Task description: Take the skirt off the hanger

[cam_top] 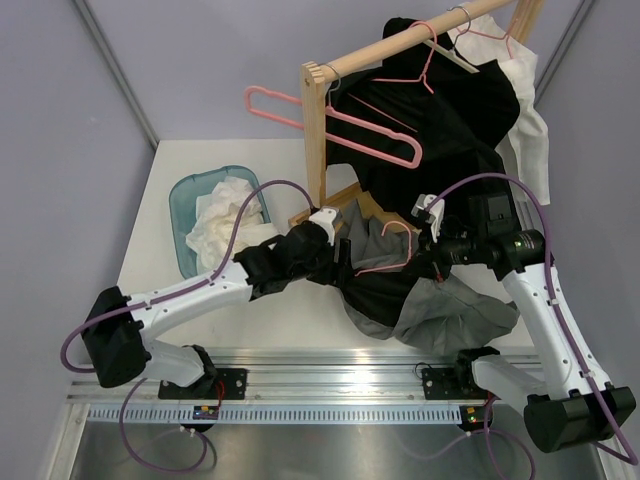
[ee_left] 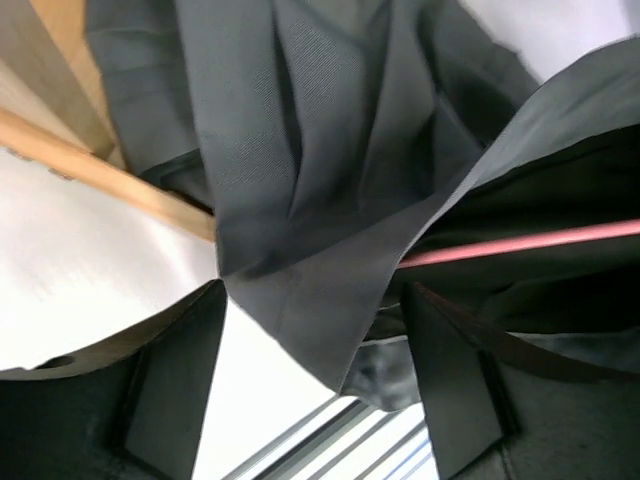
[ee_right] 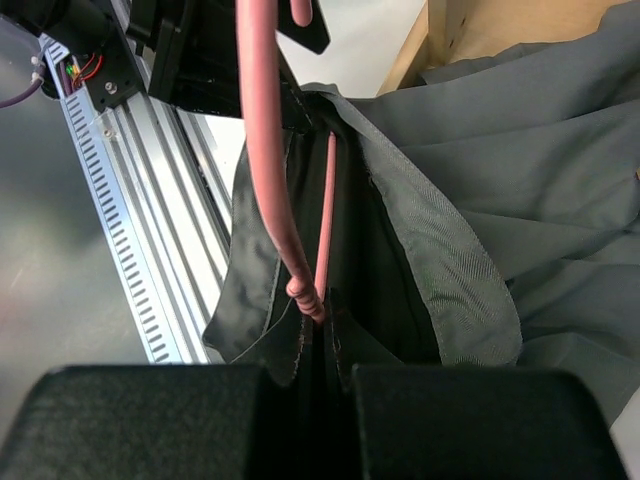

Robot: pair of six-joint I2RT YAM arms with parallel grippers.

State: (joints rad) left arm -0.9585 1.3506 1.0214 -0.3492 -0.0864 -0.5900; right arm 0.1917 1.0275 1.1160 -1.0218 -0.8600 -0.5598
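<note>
The grey skirt (cam_top: 440,305) lies crumpled on the table at the front, still on a pink hanger (cam_top: 385,252). My right gripper (cam_top: 428,258) is shut on the pink hanger; in the right wrist view (ee_right: 322,345) the hanger's rod (ee_right: 270,180) ends between its closed fingers, with skirt fabric (ee_right: 470,200) around it. My left gripper (cam_top: 338,258) is at the skirt's left side. In the left wrist view (ee_left: 315,370) its jaws stand wide apart, with a fold of the skirt (ee_left: 320,200) hanging between them and the hanger bar (ee_left: 520,243) behind it.
A wooden rack (cam_top: 318,130) stands behind, carrying pink hangers (cam_top: 300,112), a black garment (cam_top: 440,120) and a white garment (cam_top: 530,110). A teal basket (cam_top: 185,200) with white cloth sits at the left. An aluminium rail (cam_top: 330,385) runs along the near edge.
</note>
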